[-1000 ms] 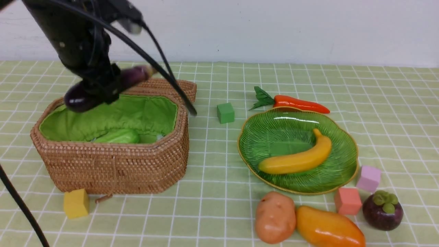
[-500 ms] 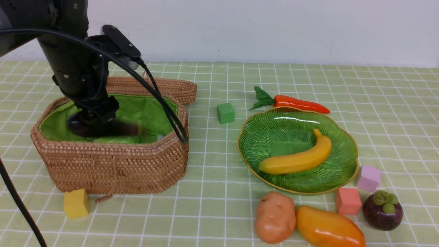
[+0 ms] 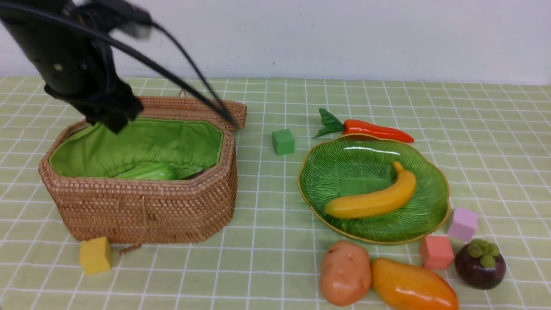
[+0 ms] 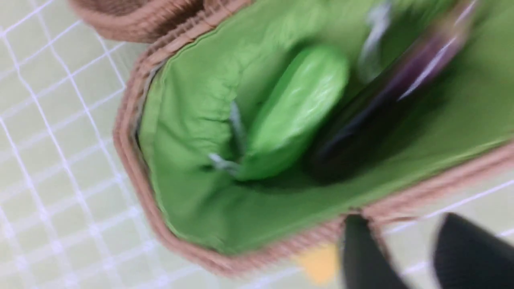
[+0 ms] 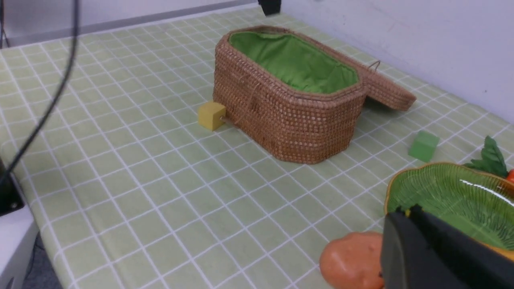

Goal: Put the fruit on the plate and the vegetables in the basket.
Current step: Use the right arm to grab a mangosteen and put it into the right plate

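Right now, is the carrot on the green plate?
No, the carrot lies on the tablecloth behind the plate, which holds only the banana.

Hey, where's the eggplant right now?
Inside the basket, on the robot's left: the left wrist view shows the eggplant lying on the green lining beside the light green gourd.
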